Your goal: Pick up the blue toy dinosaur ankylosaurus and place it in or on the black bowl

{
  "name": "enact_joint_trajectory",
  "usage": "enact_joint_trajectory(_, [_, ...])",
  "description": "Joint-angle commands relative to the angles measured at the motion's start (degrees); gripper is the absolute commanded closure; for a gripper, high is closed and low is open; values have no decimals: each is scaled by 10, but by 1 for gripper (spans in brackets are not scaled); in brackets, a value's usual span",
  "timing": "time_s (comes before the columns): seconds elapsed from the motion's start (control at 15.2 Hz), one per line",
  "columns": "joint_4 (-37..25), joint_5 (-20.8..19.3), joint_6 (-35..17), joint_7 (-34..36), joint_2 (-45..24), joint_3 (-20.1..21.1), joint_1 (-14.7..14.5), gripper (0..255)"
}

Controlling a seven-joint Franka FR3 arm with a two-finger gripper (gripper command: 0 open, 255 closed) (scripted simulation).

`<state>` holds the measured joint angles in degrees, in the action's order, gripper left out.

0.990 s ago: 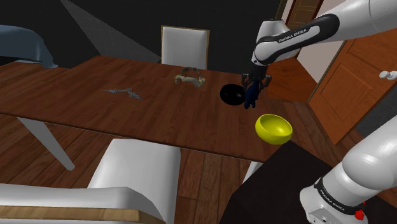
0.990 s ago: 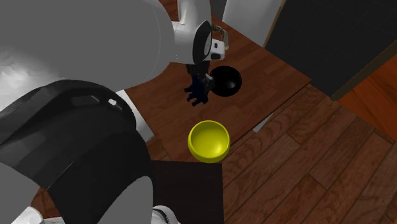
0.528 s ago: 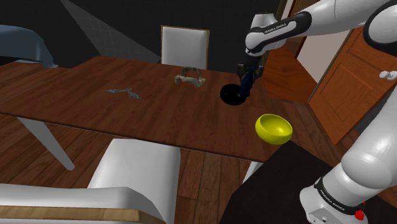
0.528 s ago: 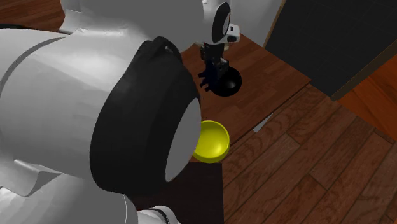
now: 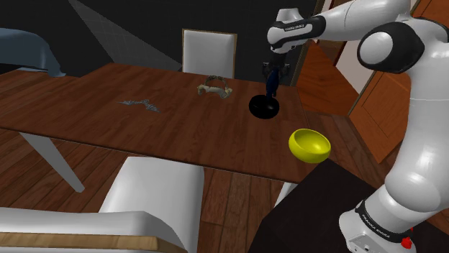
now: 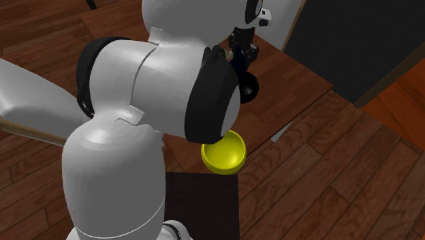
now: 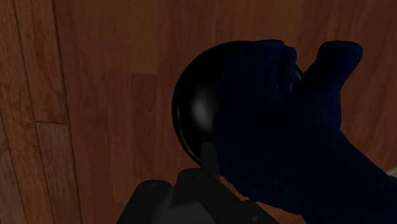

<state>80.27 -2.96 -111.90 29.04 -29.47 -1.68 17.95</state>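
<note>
FRANKA EMIKA stands in white letters on the dark arm band (image 5: 293, 27) just above the claw (image 5: 271, 90). The same words are on the arm's bottom joint (image 5: 375, 221), well away from the claw.

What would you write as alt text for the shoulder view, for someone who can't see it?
The black gripper of a white robot arm holds a blue toy dinosaur above a black bowl on a wooden table. A yellow bowl sits near the table's edge.
</note>
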Motion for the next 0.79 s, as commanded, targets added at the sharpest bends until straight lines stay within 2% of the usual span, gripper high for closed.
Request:
enact_joint_trajectory(0.0, [-107, 3, 42, -7, -64, 0, 4, 255])
enact_joint_trajectory(0.73, [-51, 2, -32, -3, -82, 0, 5, 255])
